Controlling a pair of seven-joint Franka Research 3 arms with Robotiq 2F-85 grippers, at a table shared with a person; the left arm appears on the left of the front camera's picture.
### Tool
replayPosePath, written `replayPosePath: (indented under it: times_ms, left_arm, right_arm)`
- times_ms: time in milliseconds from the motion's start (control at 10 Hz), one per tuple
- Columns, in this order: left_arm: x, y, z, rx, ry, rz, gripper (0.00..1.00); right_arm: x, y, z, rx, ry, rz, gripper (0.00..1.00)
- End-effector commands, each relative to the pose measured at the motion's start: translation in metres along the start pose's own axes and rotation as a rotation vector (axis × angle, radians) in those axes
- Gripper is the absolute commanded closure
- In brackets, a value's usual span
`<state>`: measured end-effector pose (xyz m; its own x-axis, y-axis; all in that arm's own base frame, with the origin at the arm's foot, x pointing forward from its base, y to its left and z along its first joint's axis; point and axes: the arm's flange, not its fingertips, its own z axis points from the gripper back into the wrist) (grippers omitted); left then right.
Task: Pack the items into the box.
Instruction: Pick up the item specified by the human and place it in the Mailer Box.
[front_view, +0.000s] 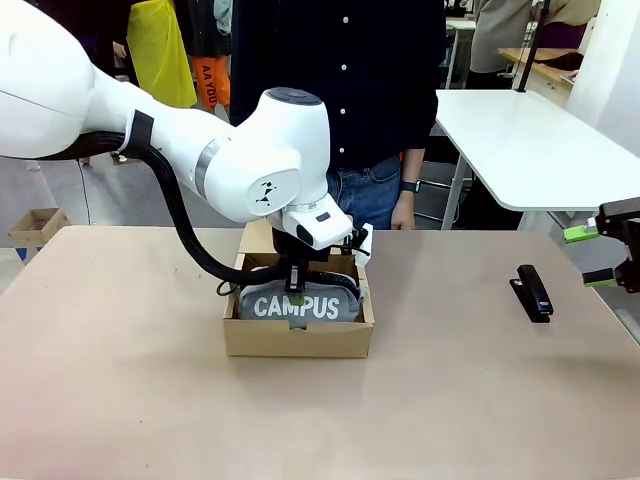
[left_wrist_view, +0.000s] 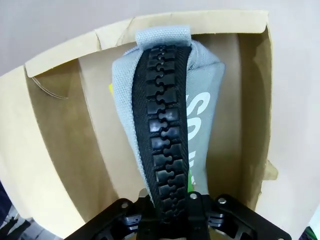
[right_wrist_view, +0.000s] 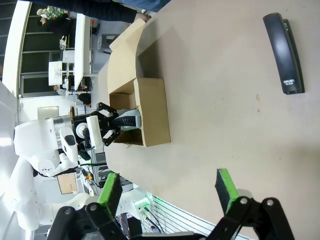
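The grey pouch (front_view: 295, 306), printed "CAMPUS", stands on its long edge inside the brown cardboard box (front_view: 298, 342) at the table's middle. My left gripper (front_view: 297, 288) reaches down onto the pouch's top. In the left wrist view its fingers (left_wrist_view: 196, 201) press close on both sides of the black zipper of the pouch (left_wrist_view: 165, 120), which lies between the box (left_wrist_view: 60, 150) walls. A tiny yellow sliver (left_wrist_view: 110, 88) peeks out beside the pouch; I cannot tell what it is. My right gripper (front_view: 588, 255) hangs open at the far right, holding nothing.
A black stapler (front_view: 532, 292) lies on the table at the right, near the right gripper (right_wrist_view: 167, 177). The box's lid flap (front_view: 260, 238) stands open at the back. A person in a dark shirt stands at the far edge, one hand (front_view: 404, 212) hanging by the table.
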<state>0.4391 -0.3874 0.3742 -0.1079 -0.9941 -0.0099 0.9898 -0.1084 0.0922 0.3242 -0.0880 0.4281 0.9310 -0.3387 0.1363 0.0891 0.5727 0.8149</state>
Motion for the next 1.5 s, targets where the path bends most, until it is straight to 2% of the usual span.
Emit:
replayPosePath:
  times_ms: [0,100,400,600,800,1100,1400]
  left_arm:
    - [-0.003,0.001,0.008,-0.015,0.003,-0.021,0.24]
    - [-0.004,0.002,0.01,-0.005,0.001,-0.013,0.0]
    - [-0.008,0.002,0.018,0.018,-0.013,-0.002,0.03]
    - [-0.015,0.002,0.028,0.019,-0.042,0.021,0.0]
    - [-0.032,0.0,0.053,-0.013,-0.129,0.079,0.0]
    - [-0.128,-0.013,0.103,-0.109,-0.427,0.333,0.0]
    - [-0.259,-0.046,0.105,-0.099,-0.782,0.627,0.0]
  right_arm:
    - [0.0,-0.002,0.003,-0.005,0.01,0.021,0.0]
    - [0.0,-0.002,0.003,-0.005,0.01,0.021,0.0]
    - [0.0,-0.002,0.003,-0.005,0.01,0.021,0.0]
    - [0.0,-0.002,0.003,-0.005,0.01,0.021,0.0]
    - [0.0,-0.002,0.003,-0.005,0.01,0.021,0.0]
    - [0.0,-0.002,0.003,-0.005,0.01,0.021,0.0]
    - [0.0,-0.002,0.003,-0.005,0.01,0.021,0.0]
